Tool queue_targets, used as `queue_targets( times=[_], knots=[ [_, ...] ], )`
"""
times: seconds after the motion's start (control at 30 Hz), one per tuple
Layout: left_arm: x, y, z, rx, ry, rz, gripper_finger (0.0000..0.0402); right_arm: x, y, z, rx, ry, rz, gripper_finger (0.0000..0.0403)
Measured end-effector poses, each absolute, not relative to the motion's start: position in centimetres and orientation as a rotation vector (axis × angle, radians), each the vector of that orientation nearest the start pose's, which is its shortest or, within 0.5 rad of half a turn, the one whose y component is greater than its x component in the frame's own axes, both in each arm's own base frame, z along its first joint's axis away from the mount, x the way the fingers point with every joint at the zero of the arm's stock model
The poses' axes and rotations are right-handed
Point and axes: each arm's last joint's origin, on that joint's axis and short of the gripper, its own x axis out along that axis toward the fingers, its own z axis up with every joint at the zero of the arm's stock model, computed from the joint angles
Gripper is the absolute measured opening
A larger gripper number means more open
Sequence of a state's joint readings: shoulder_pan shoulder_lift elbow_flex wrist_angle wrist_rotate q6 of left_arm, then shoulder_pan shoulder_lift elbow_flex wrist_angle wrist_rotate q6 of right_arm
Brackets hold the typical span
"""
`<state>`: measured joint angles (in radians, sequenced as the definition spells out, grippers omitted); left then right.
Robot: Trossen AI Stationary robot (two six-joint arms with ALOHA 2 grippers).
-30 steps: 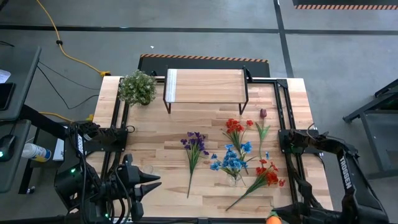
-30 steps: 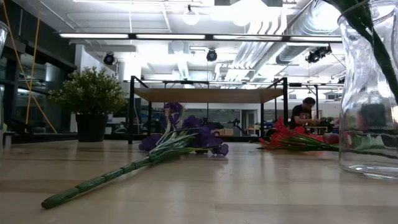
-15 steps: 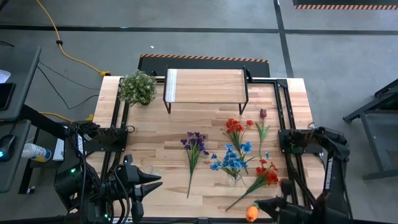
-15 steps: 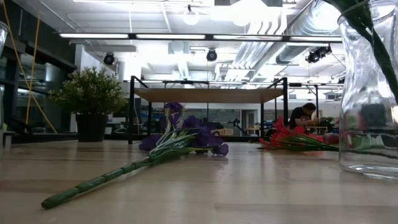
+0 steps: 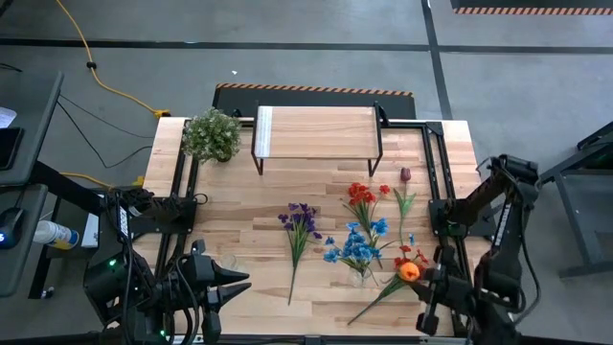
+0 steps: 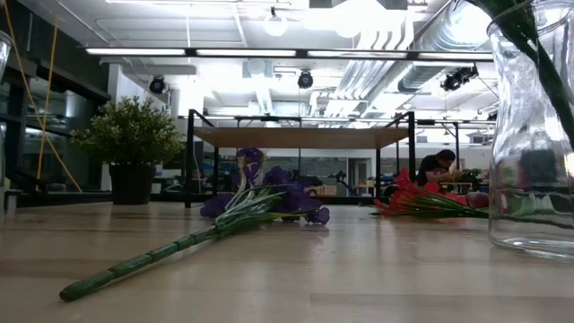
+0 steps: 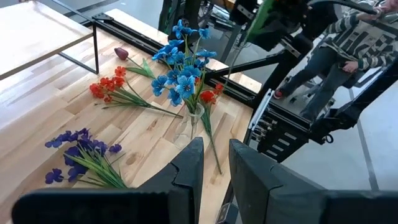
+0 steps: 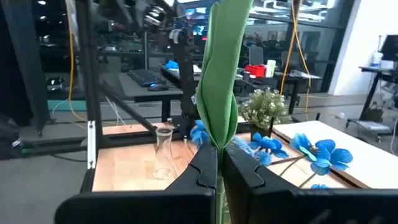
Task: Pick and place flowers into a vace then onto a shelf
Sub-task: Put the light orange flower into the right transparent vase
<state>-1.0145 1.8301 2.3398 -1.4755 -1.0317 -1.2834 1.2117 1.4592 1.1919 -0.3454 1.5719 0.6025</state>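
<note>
My right gripper (image 5: 428, 279) is at the near right of the table, shut on the orange tulip (image 5: 410, 271), whose bloom hangs over the red flowers (image 5: 414, 269) lying beside the glass vase (image 5: 360, 276). Blue flowers (image 5: 356, 245) stand in that vase. Purple flowers (image 5: 300, 228), more red flowers (image 5: 362, 196) and a dark red tulip (image 5: 405, 175) lie flat on the table. The shelf (image 5: 316, 133) stands at the far edge. My left gripper (image 5: 244, 280) waits at the near left, raised, its fingers slightly apart (image 7: 215, 165) with nothing between them. My right gripper pinches the orange tulip's green stem and leaf (image 8: 219, 144) between its two fingers. The fingers come roughly level from the table's right side. The tulip is lifted clear of the table, its bloom (image 5: 410, 271) sticking up above the fingertips.
A bushy potted plant (image 5: 211, 135) stands at the far left beside the shelf. A second, empty glass vase (image 8: 163, 153) stands near my left arm. Black frame rails (image 5: 442, 206) run along both sides of the table. People sit in the room beyond.
My right gripper has carried the orange tulip from the table's near edge toward the far edge and down, turning as it went. The bloom now hangs over the red flowers next to the vase. The left arm has kept still.
</note>
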Motion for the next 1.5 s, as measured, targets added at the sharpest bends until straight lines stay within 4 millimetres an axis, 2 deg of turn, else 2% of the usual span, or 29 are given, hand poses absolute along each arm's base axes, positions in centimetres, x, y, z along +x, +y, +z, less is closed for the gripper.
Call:
queue_targets(
  times=[0.37,0.67,0.93,1.3,1.5],
  knots=[
    [18.8,-25.5,46.1,-0.381,0.385,0.329,0.0111,14.2,25.9,35.3,0.011,-0.003,-0.404,0.0000],
    [18.7,-25.3,46.0,-0.352,0.397,0.338,0.0111,16.7,25.1,34.6,0.045,-0.011,-0.488,0.0000],
    [18.6,-25.3,45.8,-0.346,0.442,0.323,0.0111,17.4,25.5,33.8,0.041,-0.010,-0.504,0.0000],
    [19.2,-26.1,43.1,-0.314,0.517,0.354,0.0111,17.9,26.4,32.3,0.011,-0.003,-0.504,0.0000],
    [19.4,-26.3,42.3,-0.321,0.538,0.371,0.0111,17.9,26.4,31.9,-0.036,0.009,-0.507,0.0000]
  ],
)
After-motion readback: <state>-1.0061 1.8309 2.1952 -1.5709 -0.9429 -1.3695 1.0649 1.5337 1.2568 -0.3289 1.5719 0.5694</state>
